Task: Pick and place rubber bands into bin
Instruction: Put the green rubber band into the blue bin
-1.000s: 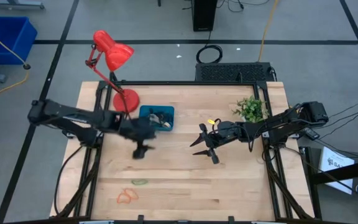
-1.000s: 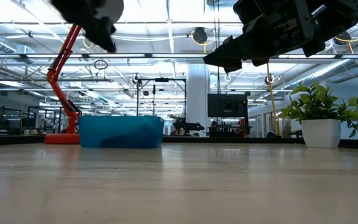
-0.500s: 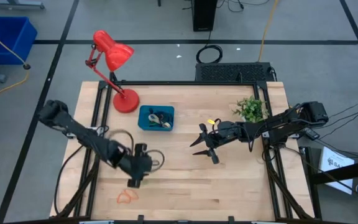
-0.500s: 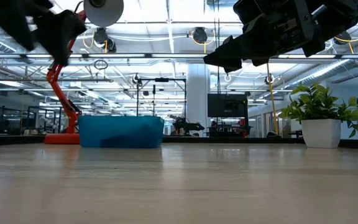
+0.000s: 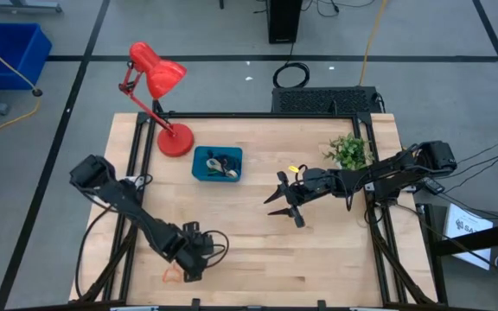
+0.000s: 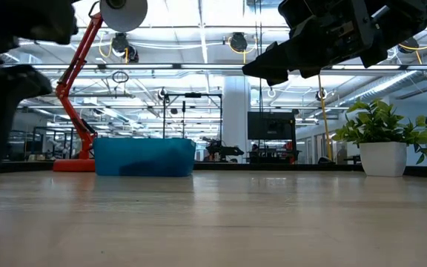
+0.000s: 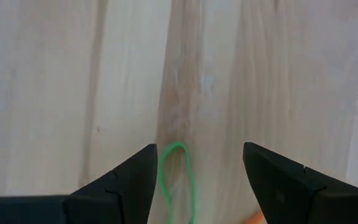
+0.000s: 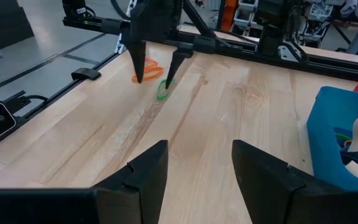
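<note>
A green rubber band (image 7: 176, 177) lies flat on the desk (image 5: 335, 259) at seven o'clock. The left gripper (image 7: 194, 180) straddles it, fingers partly open, empty; lower straight, then pinch. The right gripper (image 5: 282, 200) waits centrally, open, empty.

Left gripper (image 5: 190, 262) low beside orange rubber band (image 5: 174, 275), fingers possibly open.

Robotics lab: open hall with ceiling strip lights (image 6: 199, 30), metal rigs (image 6: 191, 119), taped floor (image 5: 67, 104), cables (image 5: 294, 74).
</note>
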Controlling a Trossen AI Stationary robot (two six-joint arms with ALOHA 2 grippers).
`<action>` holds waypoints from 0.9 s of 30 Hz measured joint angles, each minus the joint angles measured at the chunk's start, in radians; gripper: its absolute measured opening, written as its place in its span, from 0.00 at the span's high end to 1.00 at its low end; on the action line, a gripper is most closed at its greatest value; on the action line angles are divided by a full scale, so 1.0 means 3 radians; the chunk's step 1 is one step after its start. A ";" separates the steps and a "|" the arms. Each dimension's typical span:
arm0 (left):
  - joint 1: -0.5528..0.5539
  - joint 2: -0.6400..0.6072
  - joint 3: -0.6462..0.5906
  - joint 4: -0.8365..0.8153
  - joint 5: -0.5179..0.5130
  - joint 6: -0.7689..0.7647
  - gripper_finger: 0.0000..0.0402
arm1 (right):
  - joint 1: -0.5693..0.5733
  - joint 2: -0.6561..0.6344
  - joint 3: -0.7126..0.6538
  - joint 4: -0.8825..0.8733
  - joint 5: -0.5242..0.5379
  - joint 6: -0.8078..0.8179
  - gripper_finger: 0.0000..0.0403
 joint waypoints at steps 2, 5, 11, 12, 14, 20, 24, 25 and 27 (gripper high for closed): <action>-0.0035 0.0048 0.0000 -0.0002 0.0000 -0.0051 0.39 | 0.0001 0.0000 0.0000 0.0007 0.0000 0.0011 0.57; -0.0063 0.0083 0.0000 -0.0010 -0.0026 -0.0122 0.39 | 0.0000 0.0000 0.0000 0.0022 0.0001 0.0011 0.56; -0.0057 0.0138 0.0000 -0.0107 -0.0118 -0.0211 0.39 | 0.0000 0.0000 0.0000 0.0048 0.0000 0.0011 0.57; -0.0059 0.0154 0.0000 -0.0133 -0.0117 -0.0213 0.39 | 0.0000 0.0000 0.0001 0.0053 0.0001 0.0011 0.57; -0.0059 0.0208 0.0000 -0.0145 -0.0094 -0.0242 0.39 | 0.0001 0.0000 0.0000 0.0053 0.0000 0.0011 0.57; -0.0059 0.0387 0.0017 -0.0138 -0.0033 -0.0273 0.39 | 0.0000 0.0000 0.0000 0.0052 0.0000 0.0013 0.56; -0.0060 0.0400 0.0014 -0.0143 -0.0048 -0.0324 0.39 | 0.0000 0.0000 0.0001 0.0051 0.0001 0.0013 0.57; -0.0060 0.0383 0.0010 -0.0143 -0.0046 -0.0322 0.39 | 0.0000 0.0000 0.0001 0.0051 0.0000 0.0012 0.57; -0.0060 0.0357 0.0010 -0.0143 -0.0045 -0.0306 0.39 | 0.0000 0.0000 0.0001 0.0051 0.0000 0.0012 0.57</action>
